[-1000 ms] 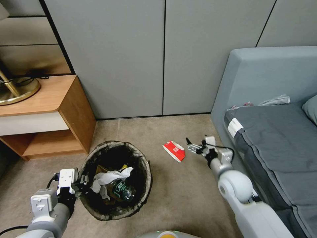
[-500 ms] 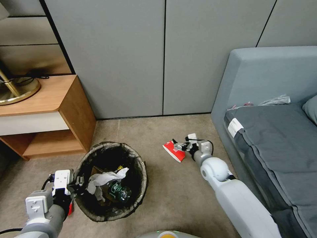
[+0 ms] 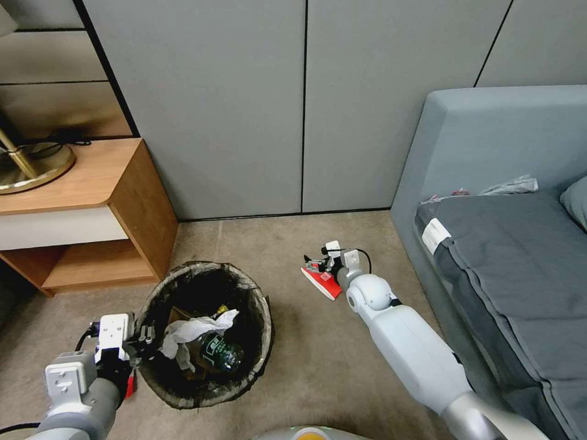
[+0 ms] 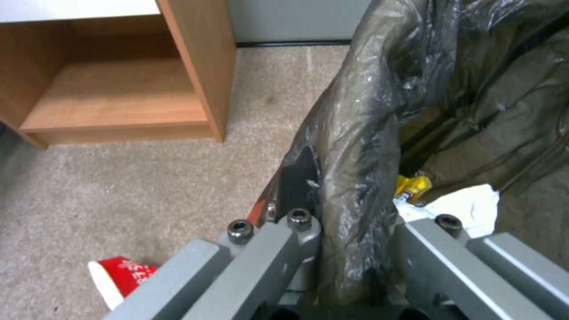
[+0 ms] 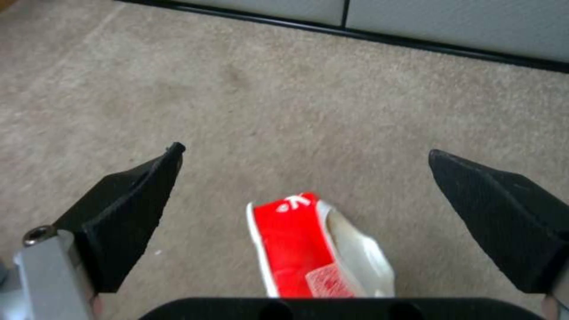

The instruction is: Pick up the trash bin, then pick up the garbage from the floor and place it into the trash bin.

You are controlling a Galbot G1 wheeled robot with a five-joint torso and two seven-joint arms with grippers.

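The trash bin [image 3: 266, 318], lined with a dark crinkly bag, is held at its left rim by my left gripper [image 3: 144, 342], which is shut on the bag-covered rim [image 4: 355, 146]. Inside lie a white tissue [image 3: 194, 330], a clear bottle with a green label [image 3: 220, 355] and a yellow wrapper [image 4: 413, 188]. A flattened red-and-white paper cup [image 3: 323, 282] lies on the floor [image 3: 330, 360]. My right gripper [image 3: 318, 264] hangs just over it, open, with the cup [image 5: 302, 249] between its two black fingers [image 5: 127, 209] but untouched.
A wooden bedside cabinet [image 3: 131, 201] stands at the left, a grey sofa [image 3: 489, 183] at the right, and grey wall panels [image 3: 299, 104] behind. Another red-and-white cup [image 4: 122, 275] lies on the carpet beside my left gripper.
My right arm has swung left and forward, bringing its open gripper from beside the red cup to right over it. The bin and left gripper shifted slightly left.
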